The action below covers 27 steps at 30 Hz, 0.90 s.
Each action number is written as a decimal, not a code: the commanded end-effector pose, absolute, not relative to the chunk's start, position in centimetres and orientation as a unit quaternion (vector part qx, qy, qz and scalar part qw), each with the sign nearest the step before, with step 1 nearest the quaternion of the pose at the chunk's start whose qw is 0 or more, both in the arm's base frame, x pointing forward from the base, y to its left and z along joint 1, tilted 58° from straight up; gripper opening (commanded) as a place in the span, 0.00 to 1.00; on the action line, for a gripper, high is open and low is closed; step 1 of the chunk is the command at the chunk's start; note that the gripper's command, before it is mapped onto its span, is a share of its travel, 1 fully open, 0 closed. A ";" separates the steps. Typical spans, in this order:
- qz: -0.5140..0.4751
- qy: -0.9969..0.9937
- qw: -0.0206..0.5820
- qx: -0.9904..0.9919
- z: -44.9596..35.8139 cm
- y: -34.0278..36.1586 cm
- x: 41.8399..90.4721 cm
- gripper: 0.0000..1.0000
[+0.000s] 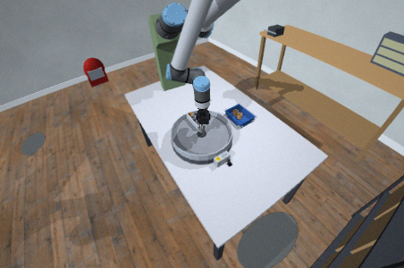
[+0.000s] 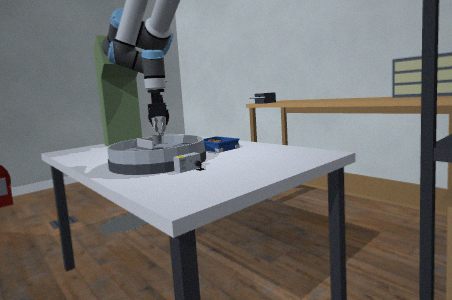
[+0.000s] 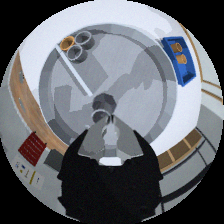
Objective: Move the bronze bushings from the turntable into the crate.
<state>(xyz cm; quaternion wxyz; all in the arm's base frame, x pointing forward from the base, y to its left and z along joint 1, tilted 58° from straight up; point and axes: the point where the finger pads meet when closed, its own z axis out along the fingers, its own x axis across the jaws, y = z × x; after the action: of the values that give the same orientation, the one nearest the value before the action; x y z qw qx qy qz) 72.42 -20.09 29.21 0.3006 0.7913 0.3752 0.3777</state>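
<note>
My gripper (image 1: 202, 128) is over the middle of the grey turntable (image 1: 202, 138), pointing straight down. It is shut on a grey steel bushing (image 3: 100, 116), held just above the turntable floor; it also shows in the exterior view (image 2: 158, 129). In the wrist view one bronze bushing (image 3: 66, 44) stands with two steel bushings (image 3: 83, 37) (image 3: 76, 52) in a pocket at the turntable's far rim. The blue crate (image 1: 239, 115) sits on the table to the right of the turntable and holds two bronze bushings (image 3: 176, 47) (image 3: 182, 59).
A small control box (image 1: 222, 159) sits at the turntable's front rim. A raised divider (image 3: 75, 75) runs across the turntable floor. The green arm pedestal (image 1: 162, 54) stands behind the white table. A wooden bench (image 1: 331, 54) stands to the right.
</note>
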 end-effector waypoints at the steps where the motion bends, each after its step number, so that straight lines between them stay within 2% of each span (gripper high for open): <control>1: 0.378 0.375 0.301 0.791 28.8 -20.2 73.1 0.00; 27: 0.378 0.375 0.301 0.791 28.3 -20.4 73.9 0.00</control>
<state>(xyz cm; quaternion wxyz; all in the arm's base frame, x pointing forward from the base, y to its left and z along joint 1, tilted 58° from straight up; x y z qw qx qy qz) 73.88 -20.43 28.27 0.3006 0.7913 0.3751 0.3777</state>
